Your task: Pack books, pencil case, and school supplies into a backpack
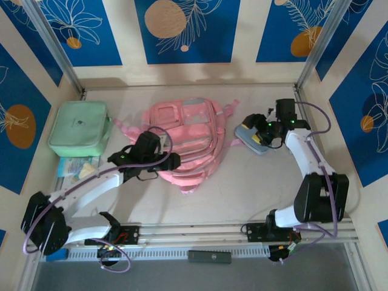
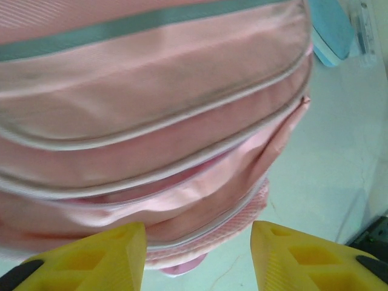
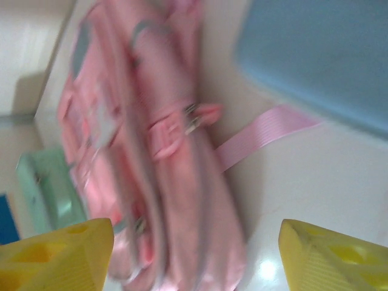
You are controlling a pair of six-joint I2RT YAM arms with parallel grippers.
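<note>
The pink backpack [image 1: 185, 136] lies flat in the middle of the table. My left gripper [image 1: 173, 162] hovers at its near edge; in the left wrist view the yellow fingers [image 2: 115, 257] stand apart, with the backpack's zippered seams [image 2: 157, 139] just beyond them and nothing held. The grey-blue pencil case [image 1: 250, 142] lies to the right of the backpack. My right gripper [image 1: 250, 121] hangs above it, open wide and empty. The right wrist view is blurred, showing the backpack [image 3: 176, 182], a pink strap [image 3: 267, 130] and the pencil case [image 3: 321, 60]. The books are out of view.
A mint green square bag [image 1: 79, 127] sits at the far left, with pale packets [image 1: 76, 165] at its near side. Walls close the table at the back and on both sides. Bare tabletop [image 1: 260, 182] lies in front of the pencil case.
</note>
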